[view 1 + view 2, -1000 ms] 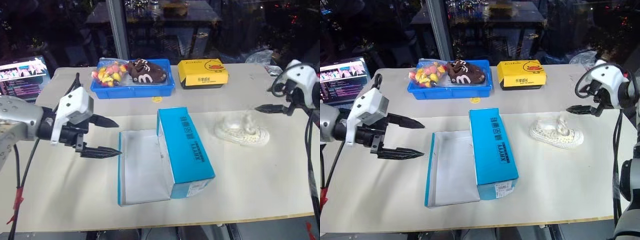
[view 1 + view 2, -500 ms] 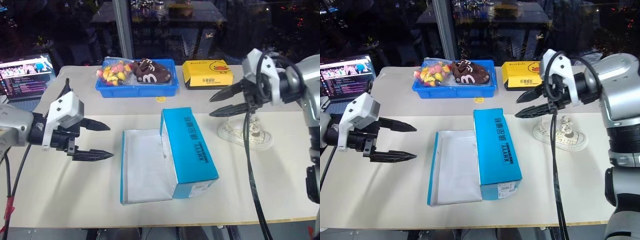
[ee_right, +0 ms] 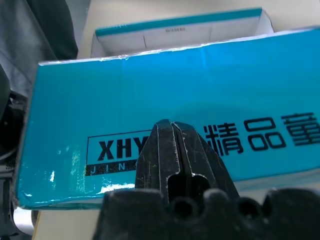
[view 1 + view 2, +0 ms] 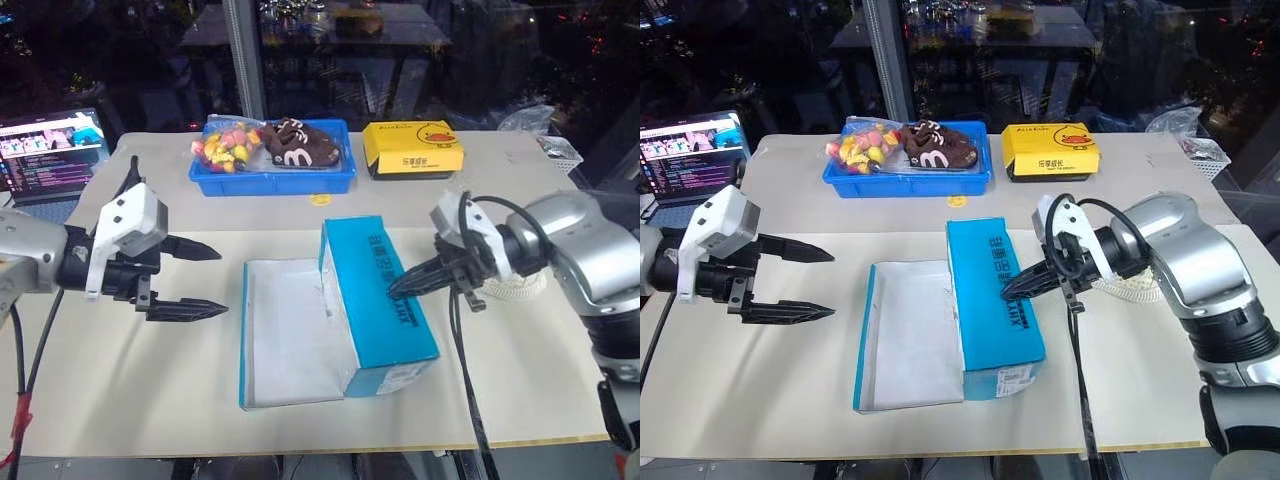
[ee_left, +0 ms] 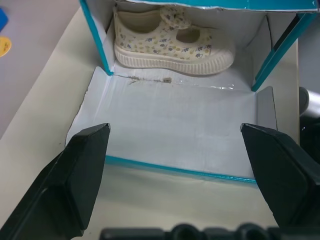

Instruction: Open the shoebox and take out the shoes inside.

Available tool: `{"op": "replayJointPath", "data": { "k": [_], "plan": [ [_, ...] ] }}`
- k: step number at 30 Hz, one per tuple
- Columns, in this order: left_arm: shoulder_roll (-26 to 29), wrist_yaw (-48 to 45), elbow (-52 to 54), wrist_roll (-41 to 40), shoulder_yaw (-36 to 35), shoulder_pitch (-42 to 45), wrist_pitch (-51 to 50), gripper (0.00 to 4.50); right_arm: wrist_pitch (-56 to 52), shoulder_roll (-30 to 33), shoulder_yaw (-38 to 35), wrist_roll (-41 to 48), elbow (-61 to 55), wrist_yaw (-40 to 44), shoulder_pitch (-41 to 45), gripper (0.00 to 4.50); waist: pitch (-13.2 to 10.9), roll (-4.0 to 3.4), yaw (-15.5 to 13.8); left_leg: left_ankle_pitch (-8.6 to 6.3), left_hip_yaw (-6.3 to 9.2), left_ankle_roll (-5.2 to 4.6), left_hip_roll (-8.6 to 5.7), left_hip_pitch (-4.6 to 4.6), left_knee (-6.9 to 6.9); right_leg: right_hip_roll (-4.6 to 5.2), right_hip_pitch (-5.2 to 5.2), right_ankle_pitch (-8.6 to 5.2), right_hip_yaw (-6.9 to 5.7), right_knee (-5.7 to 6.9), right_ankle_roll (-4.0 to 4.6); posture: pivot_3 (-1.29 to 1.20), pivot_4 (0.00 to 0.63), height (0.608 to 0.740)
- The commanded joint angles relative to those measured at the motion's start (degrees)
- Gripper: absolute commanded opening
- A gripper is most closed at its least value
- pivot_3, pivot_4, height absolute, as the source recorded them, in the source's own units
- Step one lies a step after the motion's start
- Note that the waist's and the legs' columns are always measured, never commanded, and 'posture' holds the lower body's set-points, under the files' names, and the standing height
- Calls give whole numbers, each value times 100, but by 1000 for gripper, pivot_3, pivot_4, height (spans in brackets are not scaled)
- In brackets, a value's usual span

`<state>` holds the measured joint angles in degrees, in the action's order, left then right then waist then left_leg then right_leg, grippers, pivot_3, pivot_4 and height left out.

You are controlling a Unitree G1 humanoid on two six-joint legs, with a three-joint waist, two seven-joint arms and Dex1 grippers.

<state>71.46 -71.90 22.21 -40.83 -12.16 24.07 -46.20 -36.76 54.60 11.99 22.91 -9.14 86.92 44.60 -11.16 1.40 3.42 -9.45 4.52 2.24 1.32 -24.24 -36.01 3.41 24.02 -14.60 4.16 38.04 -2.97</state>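
Note:
The blue shoebox (image 4: 378, 300) lies on its side mid-table, its white-lined lid (image 4: 285, 335) flat on the table toward my left. One cream dotted shoe (image 5: 170, 42) rests inside the box, as the left wrist view shows. The other shoe (image 4: 518, 285) sits on the table right of the box, mostly hidden behind my right arm. My left gripper (image 4: 220, 281) hangs open left of the lid, holding nothing. My right gripper (image 4: 393, 291) is shut and empty, its tips over the box's lettered blue side (image 3: 150, 100); contact cannot be told.
At the back of the table stand a blue plastic tray (image 4: 272, 183) with sweets and a brown plush item, and a yellow duck box (image 4: 412, 148). A small yellow disc (image 4: 320, 199) lies before the tray. A laptop (image 4: 50, 145) sits at the far left.
My right arm swung in from the right, past the shoe on the table, down to the box's blue side, and its jaws closed. The left gripper drew back slightly to the left.

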Motion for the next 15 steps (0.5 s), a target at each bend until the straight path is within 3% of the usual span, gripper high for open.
{"op": "replayJointPath", "data": {
  "k": [1,4,5,8,12,15],
  "plan": [
    [25,4,-15,8,-58,126,115,4500,510,408,341,-691,401,84,-406,41,12,18,-19,0,0,0,1,8,0,0,-7,-1,-1,-1,-1,0,150,740],
    [13,1,-36,30,-22,145,136,4500,925,563,448,-991,864,83,-522,41,38,61,-16,-1,0,1,4,41,1,-1,-45,-6,-3,-12,5,0,150,740],
    [11,0,-41,37,-14,146,142,4500,1019,583,470,-1070,990,85,-532,41,46,74,-13,-2,-1,2,11,93,6,-3,-98,-12,-9,-33,10,0,150,740],
    [-13,13,-38,35,24,189,136,4500,1291,570,576,-1359,1312,113,-535,41,70,114,61,-26,-15,40,36,160,8,-7,-159,-47,-17,-48,73,0,150,740],
    [-31,22,-11,15,56,251,107,4500,1557,380,726,-1663,1499,164,-565,41,59,98,160,-38,-36,59,56,190,16,-10,-165,-49,-17,-38,86,0,150,740],
    [-21,10,-25,32,55,266,110,4500,1530,120,794,-1695,1500,105,-509,41,31,49,182,-19,-41,29,55,153,16,-17,-109,-31,-9,2,56,0,150,740]
  ]
}}
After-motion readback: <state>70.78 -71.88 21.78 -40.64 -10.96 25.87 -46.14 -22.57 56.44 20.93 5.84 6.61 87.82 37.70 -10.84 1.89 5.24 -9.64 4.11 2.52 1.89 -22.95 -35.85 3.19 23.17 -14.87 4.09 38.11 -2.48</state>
